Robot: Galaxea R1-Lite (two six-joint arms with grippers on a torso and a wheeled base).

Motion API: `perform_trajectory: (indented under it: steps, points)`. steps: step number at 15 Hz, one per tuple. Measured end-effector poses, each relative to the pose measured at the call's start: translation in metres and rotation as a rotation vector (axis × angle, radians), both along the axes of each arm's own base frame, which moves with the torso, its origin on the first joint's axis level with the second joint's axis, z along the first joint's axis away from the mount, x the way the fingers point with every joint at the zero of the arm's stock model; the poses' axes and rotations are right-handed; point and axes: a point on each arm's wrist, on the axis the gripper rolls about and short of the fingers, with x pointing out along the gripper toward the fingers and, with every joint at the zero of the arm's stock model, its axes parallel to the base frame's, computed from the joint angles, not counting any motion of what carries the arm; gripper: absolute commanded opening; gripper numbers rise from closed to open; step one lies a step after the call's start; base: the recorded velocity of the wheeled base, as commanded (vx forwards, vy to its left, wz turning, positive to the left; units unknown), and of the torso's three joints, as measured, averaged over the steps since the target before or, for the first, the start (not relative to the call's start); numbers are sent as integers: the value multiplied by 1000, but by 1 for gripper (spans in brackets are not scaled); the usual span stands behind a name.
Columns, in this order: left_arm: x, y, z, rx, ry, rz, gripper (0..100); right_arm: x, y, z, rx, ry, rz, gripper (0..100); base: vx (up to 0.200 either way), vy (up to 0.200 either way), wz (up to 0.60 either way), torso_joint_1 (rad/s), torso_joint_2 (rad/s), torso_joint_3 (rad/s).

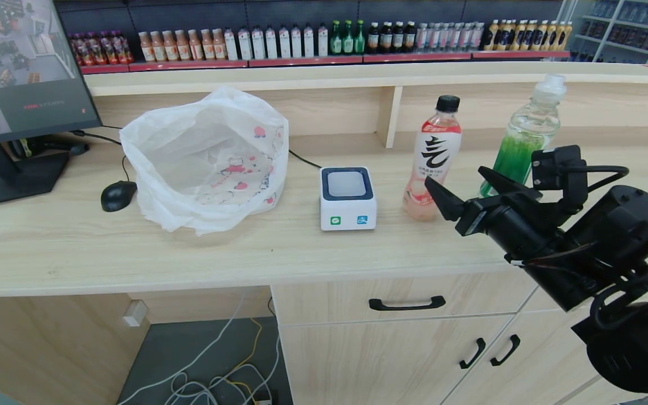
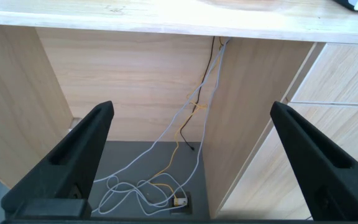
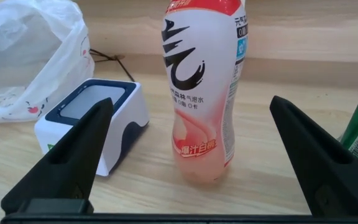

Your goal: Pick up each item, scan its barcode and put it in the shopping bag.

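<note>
Right black gripper (image 1: 455, 178), jaws wide open by the wooden counter's (image 1: 245, 247) front edge, should advance level and enclose the pink plastic bottle (image 1: 433, 152) midway.

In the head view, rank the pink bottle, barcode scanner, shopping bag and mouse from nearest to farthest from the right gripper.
From the right gripper:
1. Pink bottle, just ahead of it.
2. Barcode scanner, mid-counter, to the left.
3. Shopping bag, further left.
4. Mouse, beyond the bag, far left.
</note>
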Motion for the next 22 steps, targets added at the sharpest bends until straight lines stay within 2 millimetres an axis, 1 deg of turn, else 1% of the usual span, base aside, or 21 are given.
perform_trajectory:
  steps: [5,8,13,16,22]
  points:
    - [0,0,0,0,0,0,100,18,1,14,-12,23,-22,100,0,0,0,0,0,0]
    - [0,0,0,0,0,0,100,24,1,18,-22,34,-32,100,0,0,0,0,0,0]
    - [0,0,0,0,0,0,100,35,-2,11,-38,75,-48,100,0,0,0,0,0,0]
    - [0,0,0,0,0,0,100,43,1,11,-35,66,-51,100,0,0,0,0,0,0]
    - [0,0,0,0,0,0,100,51,5,1,-45,88,-45,100,0,0,0,0,0,0]
